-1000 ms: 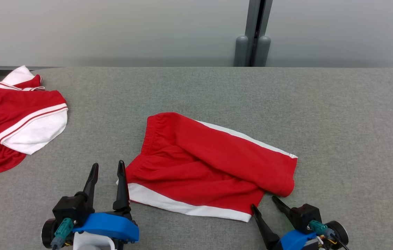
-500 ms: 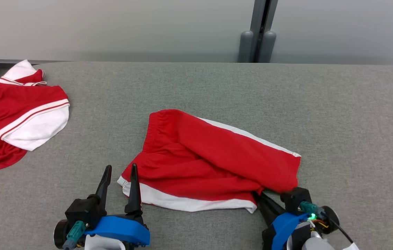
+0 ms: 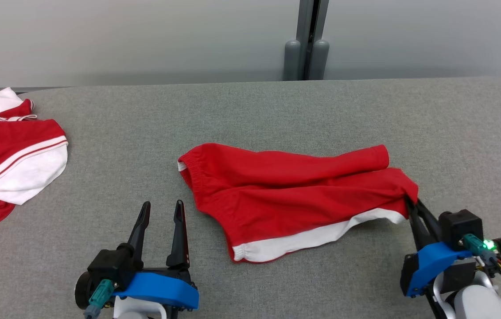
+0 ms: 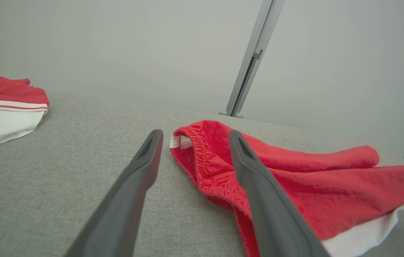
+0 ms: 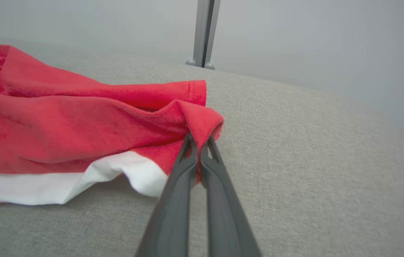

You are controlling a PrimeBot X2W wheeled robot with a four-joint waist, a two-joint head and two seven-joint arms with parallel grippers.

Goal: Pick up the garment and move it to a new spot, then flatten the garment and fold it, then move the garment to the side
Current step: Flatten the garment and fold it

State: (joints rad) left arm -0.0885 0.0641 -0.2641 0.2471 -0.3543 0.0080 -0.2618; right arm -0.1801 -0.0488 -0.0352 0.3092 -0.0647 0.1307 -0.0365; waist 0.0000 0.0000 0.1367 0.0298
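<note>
Two grippers work over a grey fabric table (image 3: 277,110); red shorts (image 3: 285,190) with a white side stripe lie rumpled at its middle; the right gripper (image 3: 412,204), fingers pressed together, pinches the shorts' right-hand hem corner; the left gripper (image 3: 161,210), fingers spread and holding nothing, sits near the elastic waistband end; a red-and-white jersey (image 3: 11,150) lies well apart at far left.

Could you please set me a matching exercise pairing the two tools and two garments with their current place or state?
1. left tool
2. right tool
3. red shorts
4. red-and-white top

A. at the table's left edge
B. shut on red cloth
C. open, holding nothing
D. mid-table, one end pinched

Pairs: 1-C, 2-B, 3-D, 4-A
</note>
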